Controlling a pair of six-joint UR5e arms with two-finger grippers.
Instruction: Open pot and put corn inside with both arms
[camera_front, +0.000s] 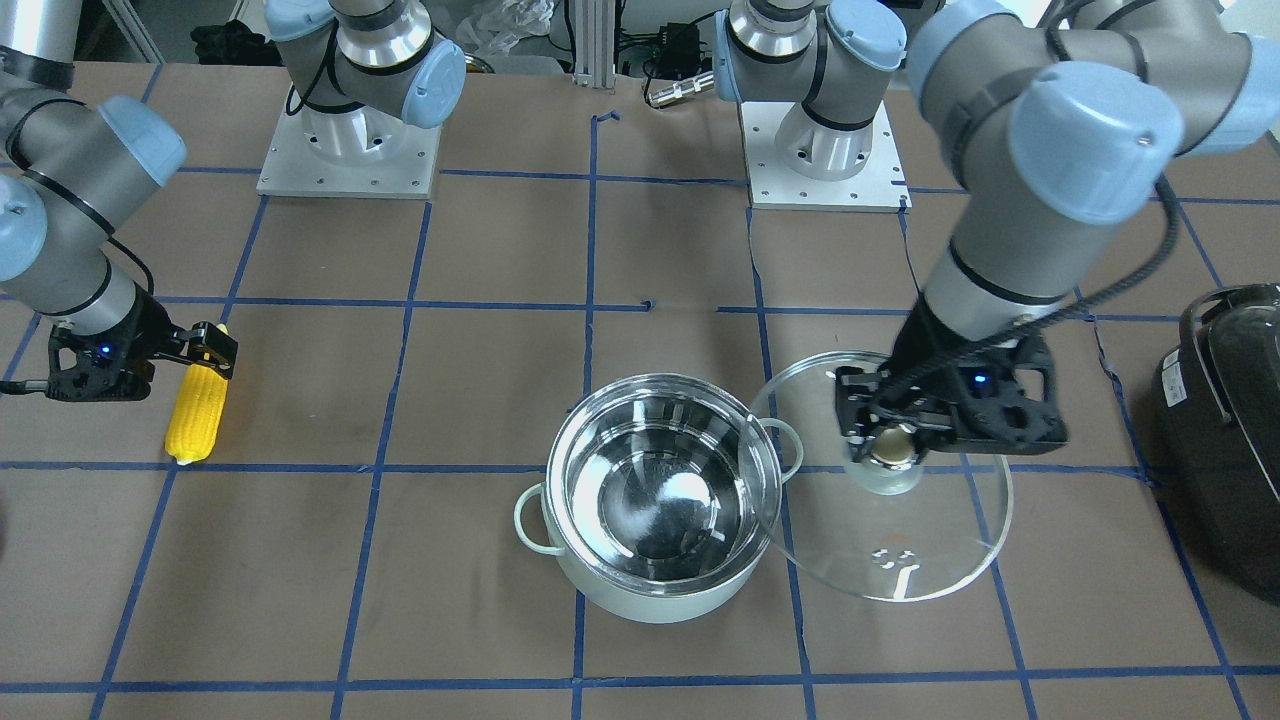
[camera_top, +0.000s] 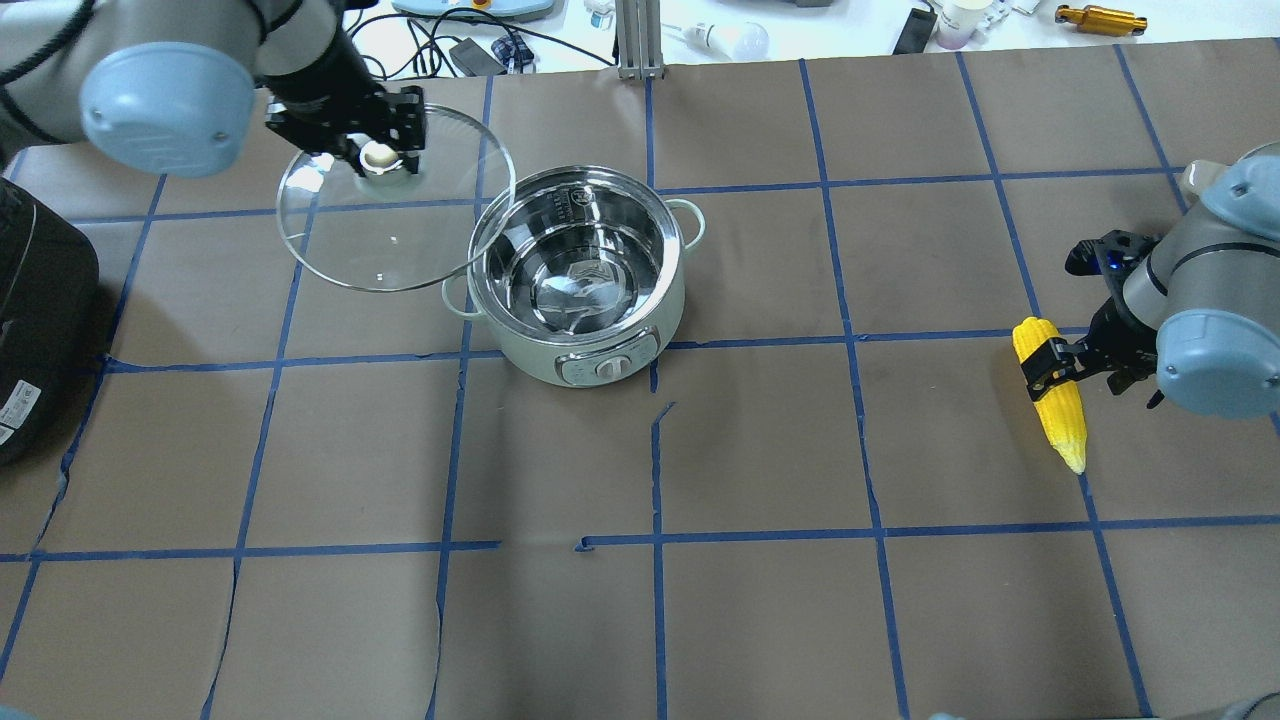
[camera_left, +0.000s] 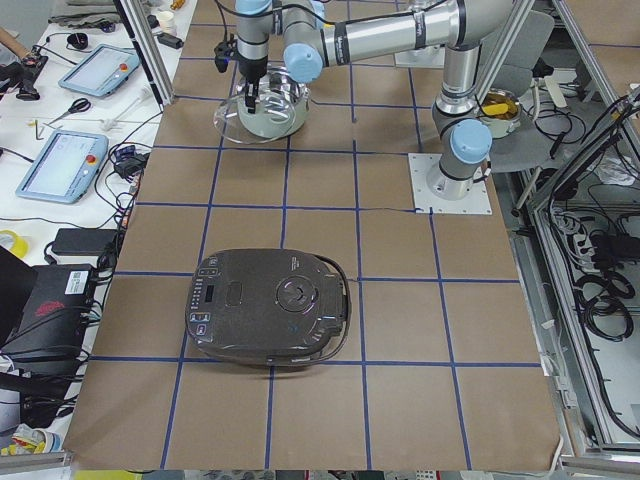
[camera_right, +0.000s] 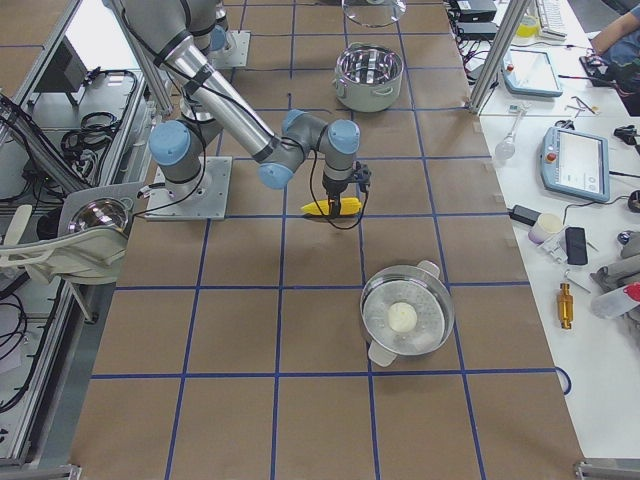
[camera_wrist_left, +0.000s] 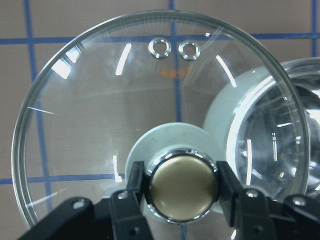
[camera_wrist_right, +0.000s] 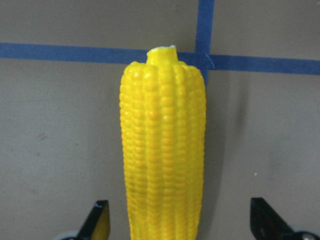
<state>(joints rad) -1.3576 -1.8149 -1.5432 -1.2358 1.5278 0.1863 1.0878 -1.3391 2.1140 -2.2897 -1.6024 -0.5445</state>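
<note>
L gripper (camera_wrist_left: 182, 189) is pinched tight on the round brass-look knob (camera_front: 893, 448) of the glass lid (camera_top: 340, 240), one pad each side. It holds the lid off to the robot's left of the pot (camera_top: 540, 345), prob. so the mouth is free for loading. Lid edge overlaps the pot rim in the overhead view; it hangs clear of the table. Pot sits open near table centre: pale mint wall, mirror-bright steel inside, two small loop handles, silver panel w/ dial (camera_top: 608, 367) on the robot's side. Lid is clear, thin, slightly domed, w/ two small vent holes (camera_wrist_left: 174, 48) near the rim. R gripper (camera_top: 1050, 368) is spread wide, straddling the corn (camera_wrist_right: 162, 150) toward its thicker end w/ gaps both sides, not gripping yet; looks lined up for a pinch across the cob. Corn lies flat on brown paper (camera_top: 760, 450), well apart from the pot on the robot's right: bright yellow, bumpy kernel rows, tapered, plastic-looking. Black appliance (camera_front: 1230, 440) sits beyond the lid.
</note>
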